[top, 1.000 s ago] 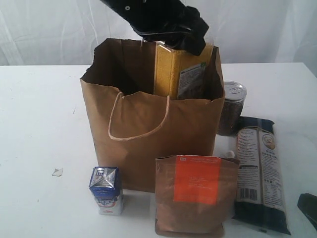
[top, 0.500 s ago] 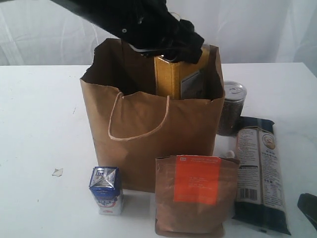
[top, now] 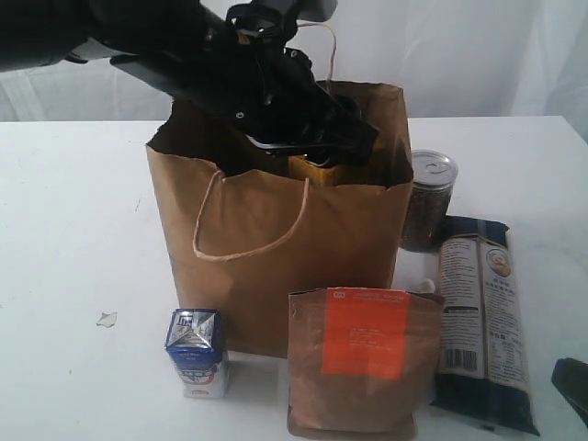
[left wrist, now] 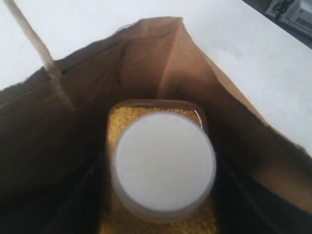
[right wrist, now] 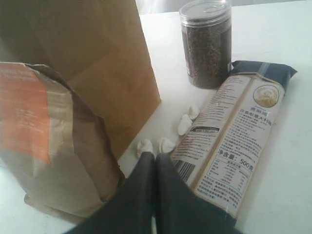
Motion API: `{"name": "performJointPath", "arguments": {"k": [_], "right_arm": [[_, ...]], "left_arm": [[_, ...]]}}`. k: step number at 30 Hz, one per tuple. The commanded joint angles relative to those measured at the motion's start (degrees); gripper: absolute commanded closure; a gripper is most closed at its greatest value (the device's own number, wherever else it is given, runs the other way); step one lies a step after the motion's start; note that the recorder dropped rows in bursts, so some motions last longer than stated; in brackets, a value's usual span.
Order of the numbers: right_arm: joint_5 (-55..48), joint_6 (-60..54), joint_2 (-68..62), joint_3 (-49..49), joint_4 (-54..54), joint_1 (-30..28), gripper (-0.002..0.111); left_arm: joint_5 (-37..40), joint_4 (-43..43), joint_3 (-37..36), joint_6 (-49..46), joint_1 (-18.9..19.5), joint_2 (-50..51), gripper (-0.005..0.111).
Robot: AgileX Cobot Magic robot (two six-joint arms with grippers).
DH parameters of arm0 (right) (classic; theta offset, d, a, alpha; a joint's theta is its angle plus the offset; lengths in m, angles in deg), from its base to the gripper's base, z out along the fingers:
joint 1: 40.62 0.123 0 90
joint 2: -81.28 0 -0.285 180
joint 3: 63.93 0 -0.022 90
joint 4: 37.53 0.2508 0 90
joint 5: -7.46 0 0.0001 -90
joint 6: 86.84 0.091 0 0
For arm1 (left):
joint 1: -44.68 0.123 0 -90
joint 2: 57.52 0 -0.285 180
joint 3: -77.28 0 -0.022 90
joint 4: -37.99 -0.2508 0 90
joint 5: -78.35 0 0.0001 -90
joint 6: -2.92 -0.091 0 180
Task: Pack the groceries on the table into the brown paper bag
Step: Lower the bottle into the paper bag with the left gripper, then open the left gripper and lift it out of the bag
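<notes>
Yellow-grain white-capped bottle, clamped upright beneath left claw inside brown kraft-paper bag, likely held vertical to lower without snagging; right claw closed, idle.

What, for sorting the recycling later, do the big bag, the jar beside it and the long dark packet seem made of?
Brown paper bag: matte kraft paper, going by its creases and ragged rim. Jar: probably clear plastic, since dark grains show through the wall; lid likely metal. Noodle packet: likely glossy printed plastic film, with sheen and a sealed end.
</notes>
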Motion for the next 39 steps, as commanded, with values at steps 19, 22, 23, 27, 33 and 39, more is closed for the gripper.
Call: {"name": "performJointPath", "arguments": {"k": [19,22,23,27,33,39], "right_arm": [[0.1,-0.3,0.2,0.3,-0.6,-0.2,0.108],[0.1,-0.3,0.2,0.3,-0.6,-0.2,0.108],[0.1,-0.3,0.2,0.3,-0.6,-0.2,0.108],[0.1,-0.3,0.2,0.3,-0.6,-0.2,0.108],[0.1,-0.3,0.2,0.3,-0.6,-0.2,0.108],[0.1,-0.3,0.2,0.3,-0.6,-0.2,0.108]], "left_arm": [[2.5,3.4,0.4,0.8,-0.3,-1.8,0.029],[3.6,3.7,0.4,1.1,-0.3,-2.2,0.029],[3.6,3.7,0.4,1.1,-0.3,-2.3,0.029],[3.8,3.7,0.4,1.1,-0.3,-3.2,0.029],[5.1,2.8,0.4,2.1,-0.3,-5.6,0.029],[6.2,-2.6,0.4,1.9,-0.3,-13.9,0.029]]}}
